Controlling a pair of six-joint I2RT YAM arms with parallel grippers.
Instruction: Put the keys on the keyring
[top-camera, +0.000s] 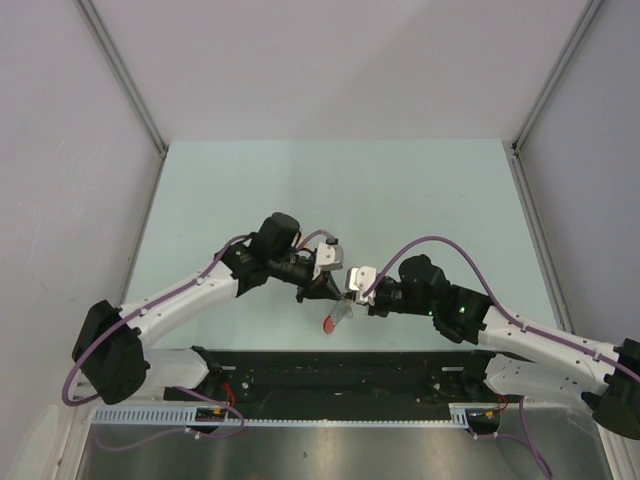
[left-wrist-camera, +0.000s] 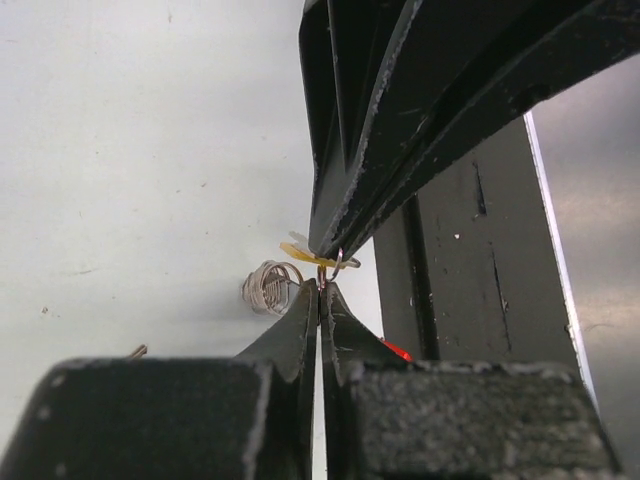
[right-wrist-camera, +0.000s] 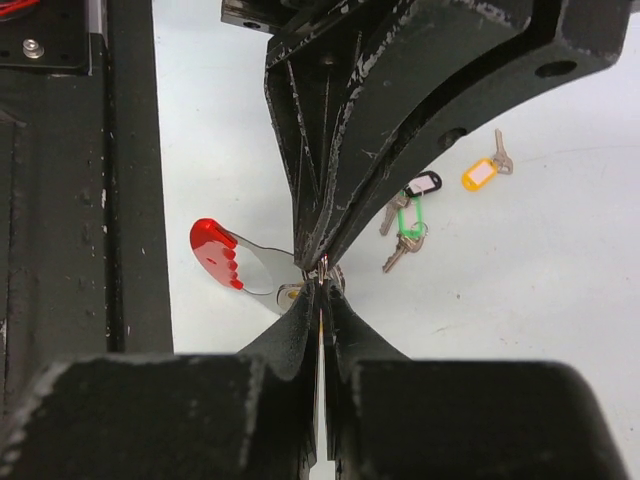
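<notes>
While both arms reach inward and meet tip to tip above the table (top-camera: 250, 180), we judge the step in hand to be steadying the keyring so that a key can be worked onto it.

The right pincer (right-wrist-camera: 322, 292) is fully closed. The keyring (right-wrist-camera: 215, 250) hangs from its tips, its red foot-shaped tab and a pale plate jutting out to the left of them. The left pincer (left-wrist-camera: 321, 290) is also closed, its tips meeting the right pincer's head-on. As best we can judge it nips the ring's thin wire, though the contact is too small to be sure.

Just left of the left pincer's tips sits a grey wire coil (left-wrist-camera: 268, 287). A yellow sliver (left-wrist-camera: 298, 250), perhaps a key tag, shows where the two sets of tips meet.

The keys (right-wrist-camera: 405, 225) lie loose on the table beyond the right pincer and to its right, well apart from the ring. A black-tagged and a green-tagged key lie together, and an orange-tagged key (right-wrist-camera: 480, 172) lies farther right.

In our judgement, the next move calls for one pincer to hold the ring firm while the other parts the coil or fetches a key. The wire is thin and could slip.

Both forearms run low and nearly level, with wrists angled toward each other and elbows out to the sides.
</notes>
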